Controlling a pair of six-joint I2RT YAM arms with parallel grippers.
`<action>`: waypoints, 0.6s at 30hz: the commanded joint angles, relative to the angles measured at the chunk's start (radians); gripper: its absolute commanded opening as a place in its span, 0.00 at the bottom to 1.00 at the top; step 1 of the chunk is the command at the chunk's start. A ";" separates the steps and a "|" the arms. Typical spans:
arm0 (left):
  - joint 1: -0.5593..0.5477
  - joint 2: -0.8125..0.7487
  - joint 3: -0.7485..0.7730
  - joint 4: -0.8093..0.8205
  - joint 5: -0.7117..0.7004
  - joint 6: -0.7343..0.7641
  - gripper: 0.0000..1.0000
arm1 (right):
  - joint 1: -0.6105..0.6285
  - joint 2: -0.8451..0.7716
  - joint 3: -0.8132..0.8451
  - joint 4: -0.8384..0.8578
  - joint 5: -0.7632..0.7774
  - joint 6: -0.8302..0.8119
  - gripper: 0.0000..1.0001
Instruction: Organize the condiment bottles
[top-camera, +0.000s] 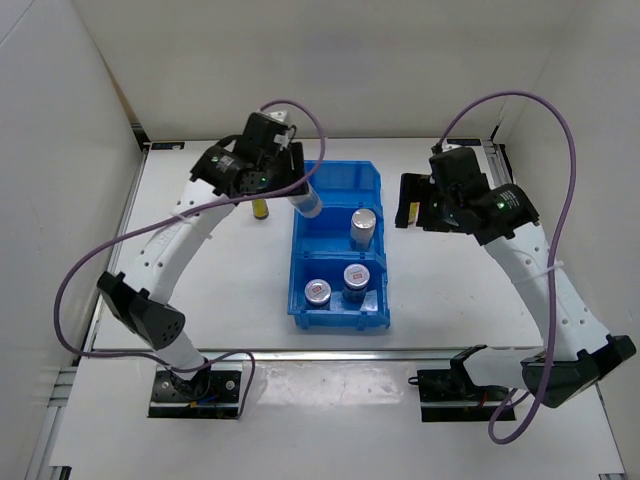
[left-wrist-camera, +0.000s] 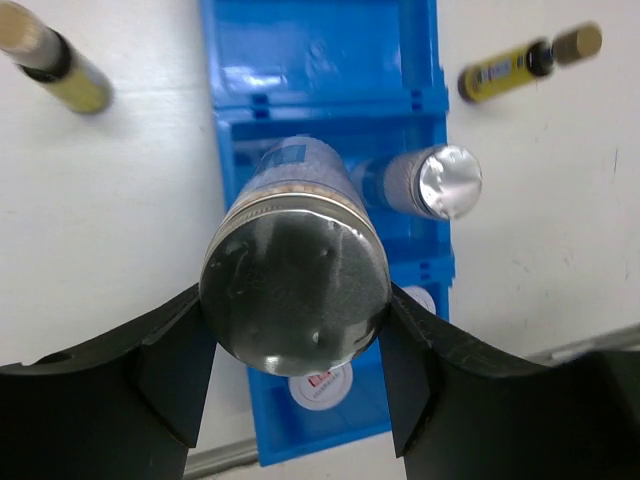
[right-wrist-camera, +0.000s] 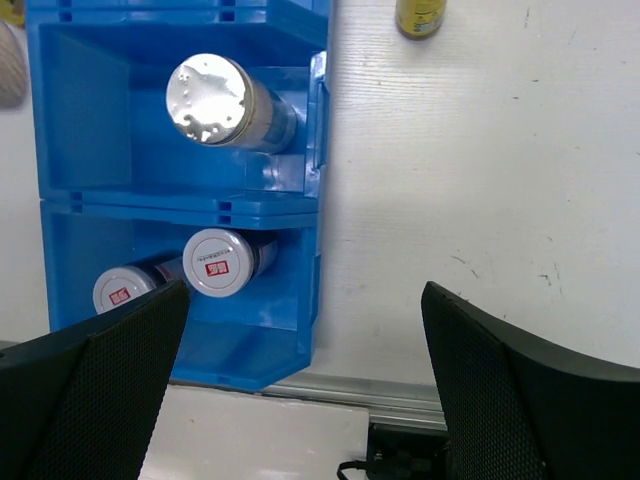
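Condiment bottles: two squat white-lidded jars (top-camera: 319, 291) in blue plastic bin's (top-camera: 300, 240) near compartment; tall silver-topped shaker (top-camera: 362, 226) in middle | step: left end effector (left-wrist-camera: 295, 350) clamped on second silver-topped shaker (left-wrist-camera: 295, 270), tilted over middle compartment | right end effector (right-wrist-camera: 305, 310) apart, holding nothing | next: lower beside twin, release; slim yellow bottles (left-wrist-camera: 510, 68) stand on white bench (top-camera: 220, 290).

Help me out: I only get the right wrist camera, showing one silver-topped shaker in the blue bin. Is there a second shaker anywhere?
Observer: Yes. The left gripper is shut on a second shaker, seen in the left wrist view.
Operator: Is it put away yet?
Observer: Not set down. From above, it hangs tilted over the left wall of the bin.
Operator: Anything outside on that side?
Observer: A yellow bottle is on the table, left of the bin.
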 joint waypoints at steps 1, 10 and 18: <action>-0.058 0.045 0.012 0.002 0.039 -0.028 0.26 | -0.028 -0.021 -0.027 -0.006 -0.027 -0.017 1.00; -0.114 0.193 0.003 0.002 -0.035 -0.028 0.47 | -0.095 -0.088 -0.088 -0.006 -0.056 -0.035 1.00; -0.123 0.286 0.003 0.002 -0.078 -0.037 0.68 | -0.137 -0.116 -0.183 -0.015 -0.089 0.019 1.00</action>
